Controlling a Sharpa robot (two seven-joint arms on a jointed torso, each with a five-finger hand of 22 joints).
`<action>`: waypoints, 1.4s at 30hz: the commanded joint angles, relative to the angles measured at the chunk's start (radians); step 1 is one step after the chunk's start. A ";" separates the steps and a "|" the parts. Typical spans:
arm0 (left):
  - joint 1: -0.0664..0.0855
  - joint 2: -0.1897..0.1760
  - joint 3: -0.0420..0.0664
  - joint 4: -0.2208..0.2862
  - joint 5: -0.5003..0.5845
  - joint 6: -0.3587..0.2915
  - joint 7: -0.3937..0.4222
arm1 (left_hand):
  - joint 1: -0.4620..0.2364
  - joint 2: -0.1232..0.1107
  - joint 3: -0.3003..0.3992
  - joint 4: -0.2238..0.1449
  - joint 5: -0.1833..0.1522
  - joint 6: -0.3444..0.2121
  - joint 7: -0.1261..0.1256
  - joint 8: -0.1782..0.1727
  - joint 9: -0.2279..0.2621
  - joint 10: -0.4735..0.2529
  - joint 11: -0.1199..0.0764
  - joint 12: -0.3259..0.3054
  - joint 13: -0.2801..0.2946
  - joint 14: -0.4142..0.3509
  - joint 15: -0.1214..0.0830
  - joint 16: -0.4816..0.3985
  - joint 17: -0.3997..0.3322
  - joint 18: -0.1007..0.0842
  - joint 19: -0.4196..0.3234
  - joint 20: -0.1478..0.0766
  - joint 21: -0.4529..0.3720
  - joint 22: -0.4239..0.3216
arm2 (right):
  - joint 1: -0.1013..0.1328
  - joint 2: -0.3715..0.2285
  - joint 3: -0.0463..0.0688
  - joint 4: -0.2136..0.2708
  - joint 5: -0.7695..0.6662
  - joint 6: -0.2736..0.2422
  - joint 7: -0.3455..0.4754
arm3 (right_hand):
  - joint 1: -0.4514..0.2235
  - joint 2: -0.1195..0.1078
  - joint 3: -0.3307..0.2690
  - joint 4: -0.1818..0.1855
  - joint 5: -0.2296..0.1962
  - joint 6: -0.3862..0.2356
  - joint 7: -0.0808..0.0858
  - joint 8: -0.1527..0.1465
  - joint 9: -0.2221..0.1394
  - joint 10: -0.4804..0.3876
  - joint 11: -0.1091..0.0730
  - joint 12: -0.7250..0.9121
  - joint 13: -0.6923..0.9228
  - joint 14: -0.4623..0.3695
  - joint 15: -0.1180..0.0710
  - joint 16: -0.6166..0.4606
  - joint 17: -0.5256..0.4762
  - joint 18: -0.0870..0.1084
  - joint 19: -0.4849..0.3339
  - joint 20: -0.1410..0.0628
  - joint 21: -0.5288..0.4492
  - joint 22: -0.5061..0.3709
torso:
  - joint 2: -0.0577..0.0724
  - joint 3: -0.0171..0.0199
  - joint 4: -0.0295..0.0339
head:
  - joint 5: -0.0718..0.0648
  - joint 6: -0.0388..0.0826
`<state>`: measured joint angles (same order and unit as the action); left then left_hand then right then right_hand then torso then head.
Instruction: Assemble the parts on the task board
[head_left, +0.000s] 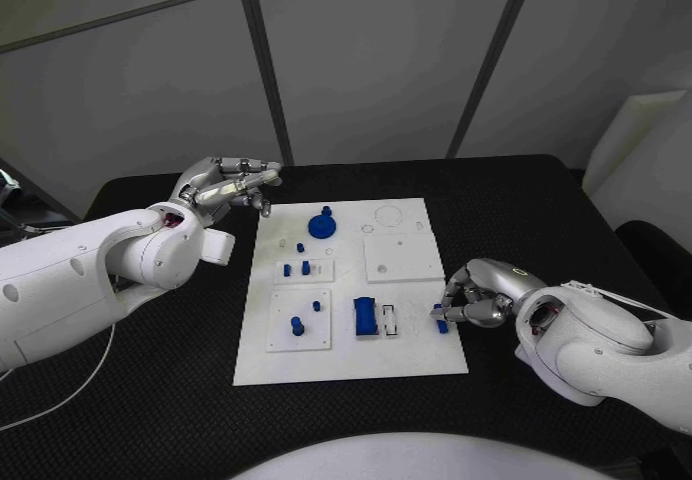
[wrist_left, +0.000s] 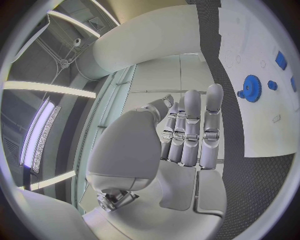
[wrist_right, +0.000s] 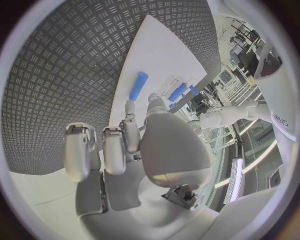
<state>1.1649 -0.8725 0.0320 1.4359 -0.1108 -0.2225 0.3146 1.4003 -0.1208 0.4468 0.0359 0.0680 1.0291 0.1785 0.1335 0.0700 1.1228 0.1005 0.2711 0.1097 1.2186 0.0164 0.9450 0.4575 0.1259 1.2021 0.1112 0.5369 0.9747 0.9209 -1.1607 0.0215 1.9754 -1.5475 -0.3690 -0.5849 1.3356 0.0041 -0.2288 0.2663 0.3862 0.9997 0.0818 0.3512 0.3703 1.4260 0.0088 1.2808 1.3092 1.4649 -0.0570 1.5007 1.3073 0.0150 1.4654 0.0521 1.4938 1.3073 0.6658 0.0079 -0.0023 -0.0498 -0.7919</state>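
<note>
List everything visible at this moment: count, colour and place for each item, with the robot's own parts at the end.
Table: one, black, under everything.
Task board: one, white, middle of the table.
Gear: one, blue, far end of the board.
Block: one, blue, near middle of the board.
Small pegs: several, blue, standing on the board's left plates.
Rod: one, blue, lying at the board's right edge by the right hand.
Left hand: silver, empty, raised off the board's far left corner.
Right hand: silver, at the board's right edge.

1. White task board (head_left: 418, 355)
2. Blue gear (head_left: 323, 226), pegs (head_left: 297, 325) and block (head_left: 366, 317)
3. Black table (head_left: 159, 400) with small chevron tread pattern
4. Silver left hand (head_left: 231, 185) and right hand (head_left: 476, 297) on white arms
</note>
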 joint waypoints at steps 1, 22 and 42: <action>0.001 0.001 0.001 0.000 0.003 0.009 0.004 | -0.008 0.002 -0.005 -0.001 -0.001 -0.009 -0.001 0.004 0.000 -0.007 -0.001 0.007 0.002 -0.008 0.000 0.004 -0.001 0.057 -0.001 0.003 -0.006 -0.001 | 0.000 0.007 0.000 -0.006 -0.036 0.054 -0.019 | 0.010 -0.002 -0.003 0.003 0.009 0.012 -0.001 -0.004 0.003 0.006 -0.004 0.007 0.048 0.080 0.000 0.005 0.135 0.007 0.046 0.006 0.004 0.205 | 0.000 -0.0005 -0.0002 | 0.001 -0.002; 0.001 -0.004 0.000 0.001 0.003 0.011 0.002 | -0.008 0.002 -0.005 -0.001 -0.001 -0.009 -0.001 0.004 0.000 -0.007 -0.001 0.007 0.002 -0.008 0.000 0.004 -0.001 0.057 -0.001 0.003 -0.006 -0.001 | -0.001 0.039 -0.003 -0.025 -0.130 0.195 -0.070 | 0.058 0.006 0.002 -0.009 0.020 0.032 -0.012 -0.002 0.022 0.008 -0.014 0.010 0.052 0.081 -0.009 0.006 0.140 0.005 0.051 -0.001 0.010 0.210 | -0.001 -0.0009 0.0009 | 0.001 -0.009; 0.001 -0.005 0.000 0.003 0.003 0.009 0.002 | -0.008 0.003 -0.005 -0.001 0.000 -0.011 -0.001 0.005 0.000 -0.009 -0.001 0.009 0.002 -0.008 0.000 0.005 -0.004 0.057 0.000 0.003 -0.007 -0.002 | 0.000 0.052 -0.003 0.009 -0.166 0.143 -0.075 | 0.121 0.046 0.074 -0.012 -0.007 0.043 -0.021 -0.021 0.049 0.020 -0.022 0.028 0.069 0.083 -0.016 0.012 0.152 0.001 0.063 -0.010 0.024 0.222 | -0.002 -0.0011 0.0008 | 0.007 -0.015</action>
<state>1.1648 -0.8784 0.0316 1.4372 -0.1108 -0.2218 0.3135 1.4003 -0.1208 0.4469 0.0358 0.0680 1.0255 0.1749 0.1334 0.0701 1.1194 0.0970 0.2778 0.1105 1.2186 0.0164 0.9450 0.4552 0.1259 1.2021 0.1111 0.5330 0.9734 0.9237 -1.1061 0.0216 1.9777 -1.7249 -0.2163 -0.6511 1.4589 0.0416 -0.1552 0.2505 0.3710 1.0379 0.0652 0.3240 0.4133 1.4275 -0.0004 1.3048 1.4566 1.4650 -0.0644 1.5073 1.3079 0.0150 1.4657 0.0518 1.5135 1.3073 0.6650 0.0074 -0.0016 -0.0424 -0.8076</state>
